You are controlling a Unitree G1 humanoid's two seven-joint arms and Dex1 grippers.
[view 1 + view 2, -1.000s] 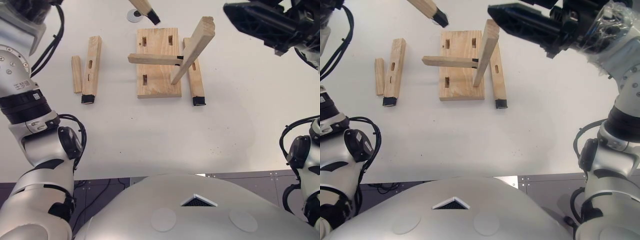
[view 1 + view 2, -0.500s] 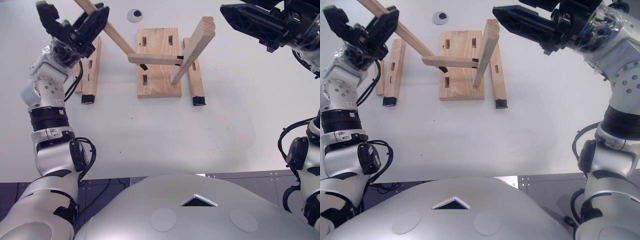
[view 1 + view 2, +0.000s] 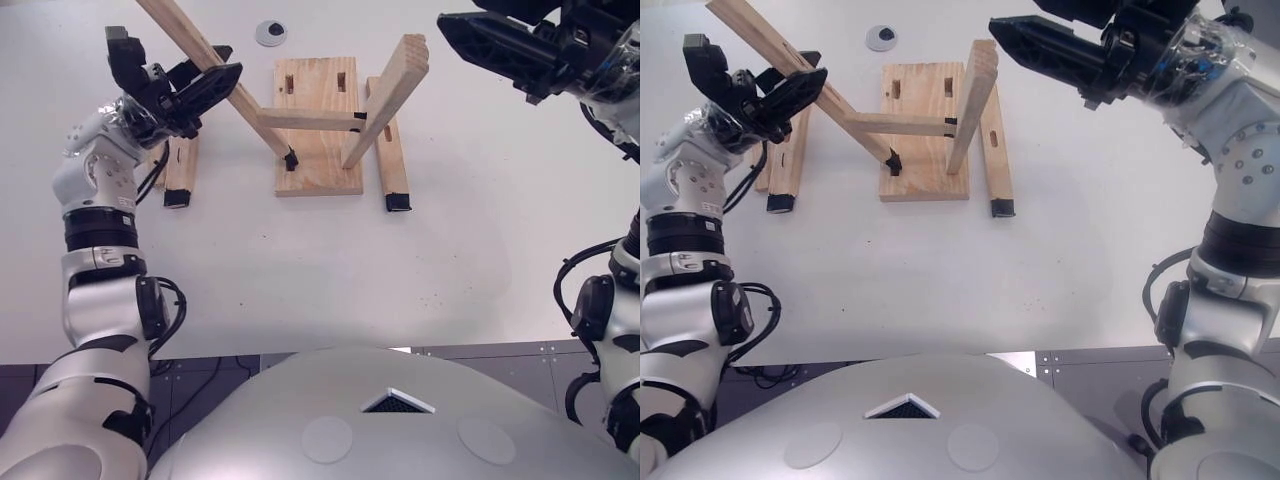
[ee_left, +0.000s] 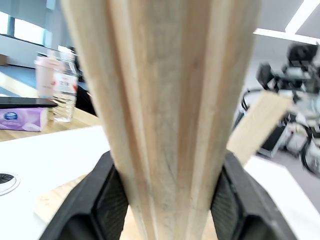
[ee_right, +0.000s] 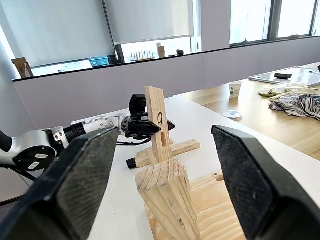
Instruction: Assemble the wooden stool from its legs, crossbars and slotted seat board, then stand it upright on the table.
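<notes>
The slotted seat board point(image 3: 318, 150) lies flat mid-table. One leg point(image 3: 388, 95) stands tilted on it, joined to a crossbar point(image 3: 305, 118) that sticks out to the left. My left gripper point(image 3: 190, 88) is shut on a second leg point(image 3: 245, 100), also seen close up as the leg point(image 4: 170, 115) between black fingers point(image 4: 100, 200). This leg slants down, its black tip resting on the board near the crossbar's free end. My right gripper point(image 3: 1040, 45) is open, just above and behind the standing leg's top point(image 5: 167, 200), apart from it.
A third leg point(image 3: 393, 170) lies along the board's right edge. A fourth leg point(image 3: 788, 165) lies at the left beside a short crossbar point(image 3: 761, 175), partly under my left arm. A grey round disc point(image 3: 268, 32) sits behind the board.
My left arm has swung down into view with the leg. The leg's black tip went from the table's far side onto the seat board. The right gripper has barely shifted.
</notes>
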